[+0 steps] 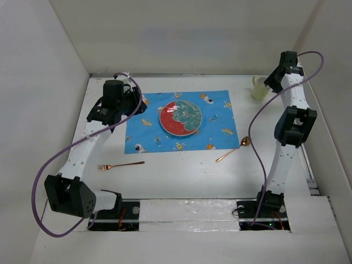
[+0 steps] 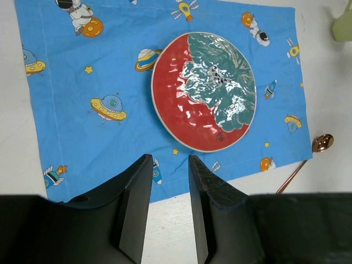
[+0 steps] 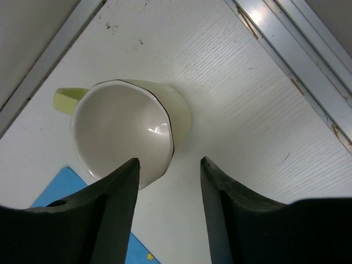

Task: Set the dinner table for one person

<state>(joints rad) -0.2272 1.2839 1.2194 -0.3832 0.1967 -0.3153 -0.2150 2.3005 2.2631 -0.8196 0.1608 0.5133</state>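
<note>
We look down on a white tabletop (image 1: 181,179) that fills most of the scene, walled in by pale panels, with two robot arms fixed at its near edge.

Closest to the arms, a copper-coloured fork (image 1: 120,165) lies flat on the bare surface, near the left, its tines pointing left. To the right, a matching spoon (image 1: 234,149) lies at a slant, its bowl just beside the near right corner of the placemat.

Past the cutlery, a blue placemat (image 1: 144,135) printed with astronauts, rockets and planets lies flat in the middle of the tabletop. A round plate (image 1: 181,117), part red and part green, sits on it, a little toward the far side.

The left end effector (image 2: 169,159) is over the far left edge of the placemat. Its two dark fingers stand apart with nothing between them, so it is open and holds nothing.

Farthest away, near the far right corner, a pale yellow-green cup (image 1: 259,88) stands upright on the tabletop, just off the placemat. The right end effector (image 3: 169,160) hangs above it, its fingers spread, the left one beside the cup's rim. It grips nothing.
</note>
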